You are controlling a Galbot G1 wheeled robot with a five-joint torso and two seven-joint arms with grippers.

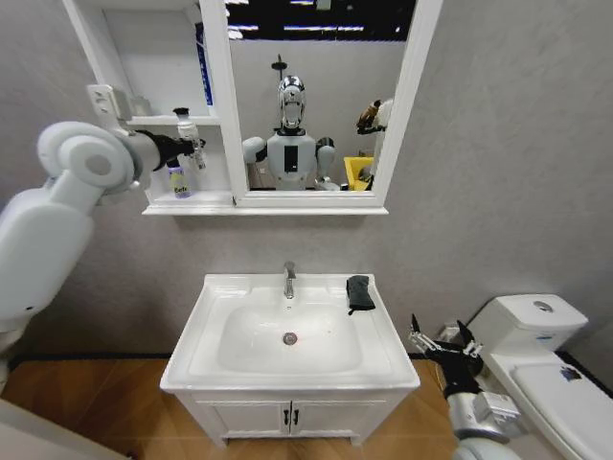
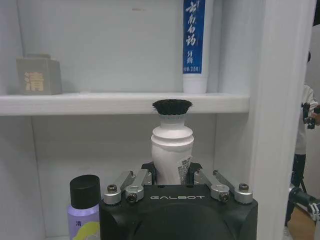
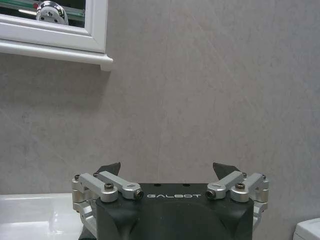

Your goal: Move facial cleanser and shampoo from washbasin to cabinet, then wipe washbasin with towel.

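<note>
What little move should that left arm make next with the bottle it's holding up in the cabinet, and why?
Probably lower the white bottle onto the lower shelf and let go. The left gripper is shut on it inside the cabinet, beside the purple bottle. The washbasin holds only the towel, and the right gripper waits open beside it.

left hand (image 2: 172, 175) raised and clamped, right hand (image 3: 167, 172) low, spread
</note>
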